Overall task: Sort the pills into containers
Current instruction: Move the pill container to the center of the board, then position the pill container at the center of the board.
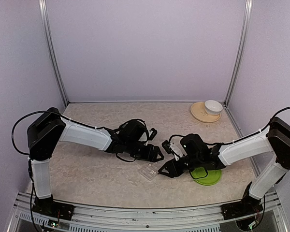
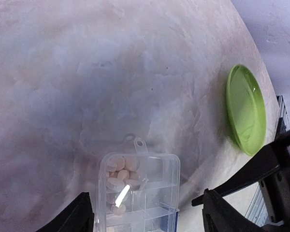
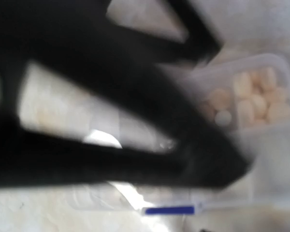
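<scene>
The clear plastic containers (image 1: 149, 172) lie flat on the table between both arms. In the left wrist view one compartment of the containers (image 2: 157, 174) holds several pale pills (image 2: 120, 175). My left gripper (image 2: 146, 195) is open, and its fingers (image 2: 79, 215) stand wide on either side of the box without touching it. From the top, my left gripper (image 1: 154, 153) hovers just behind the box. My right gripper (image 1: 163, 169) is at its right edge. In the right wrist view the left gripper (image 3: 217, 164) is a dark blur over the containers (image 3: 275, 159) and pills (image 3: 253, 99).
A green round lid (image 1: 206, 176) lies right of the box, under the right arm, and shows as the green lid (image 2: 246, 108) in the left wrist view. A white bowl (image 1: 213, 106) sits on a beige plate (image 1: 199, 113) at the back right. Walls enclose the table.
</scene>
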Controlling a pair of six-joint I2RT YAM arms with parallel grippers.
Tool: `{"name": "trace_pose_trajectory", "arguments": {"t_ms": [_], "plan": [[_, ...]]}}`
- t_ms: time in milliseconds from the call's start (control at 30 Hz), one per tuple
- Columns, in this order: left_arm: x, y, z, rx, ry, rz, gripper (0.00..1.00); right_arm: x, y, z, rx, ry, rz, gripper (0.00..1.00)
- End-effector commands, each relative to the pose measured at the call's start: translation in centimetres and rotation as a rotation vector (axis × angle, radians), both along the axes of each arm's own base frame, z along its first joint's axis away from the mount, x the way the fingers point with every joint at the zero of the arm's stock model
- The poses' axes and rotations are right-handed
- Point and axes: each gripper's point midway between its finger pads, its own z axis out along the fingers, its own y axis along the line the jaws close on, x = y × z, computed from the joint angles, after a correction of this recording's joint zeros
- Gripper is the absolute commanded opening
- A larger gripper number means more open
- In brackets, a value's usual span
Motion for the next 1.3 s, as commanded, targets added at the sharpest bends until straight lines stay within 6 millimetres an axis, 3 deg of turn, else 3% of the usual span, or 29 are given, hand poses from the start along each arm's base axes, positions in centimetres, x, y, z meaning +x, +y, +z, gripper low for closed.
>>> {"name": "trace_pose_trajectory", "arguments": {"t_ms": [0, 167, 433, 800, 933, 967, 1000, 1100, 1267], "plan": [[2.6, 0.2, 5.6, -0.08, -0.102, 0.021, 0.8, -0.6, -0.9, -1.3, -0.135, -0.074, 0.005, 0.57], [3.0, 2.1, 9.2, -0.092, -0.166, 0.059, 0.98, -0.5, -1.2, -2.5, -0.268, -0.121, -0.024, 0.7], [1.7, 5.7, 11.9, -0.096, -0.223, 0.123, 0.99, 0.4, -0.6, -3.7, -0.391, -0.144, -0.063, 0.72], [2.3, 10.1, 14.1, -0.076, -0.297, 0.259, 0.99, 1.4, 0.7, -5.3, -0.448, -0.116, -0.136, 0.73], [2.7, 11.3, 15.5, -0.079, -0.332, 0.308, 0.99, 2.2, 0.9, -5.8, -0.47, -0.11, -0.193, 0.78], [2.8, 11.7, 15.7, -0.076, -0.34, 0.32, 0.99, 2.5, 1.0, -5.9, -0.472, -0.114, -0.206, 0.89], [2.8, 12.0, 15.9, -0.072, -0.344, 0.331, 0.99, 2.8, 1.2, -5.9, -0.473, -0.118, -0.219, 0.99], [2.5, 12.6, 15.9, -0.06, -0.341, 0.34, 0.99, 3.8, 1.4, -6.3, -0.5, -0.138, -0.257, 1.0], [1.1, 13.5, 14.3, -0.029, -0.296, 0.347, 0.99, 5.9, 2.6, -6.1, -0.479, -0.149, -0.295, 1.0]]}}
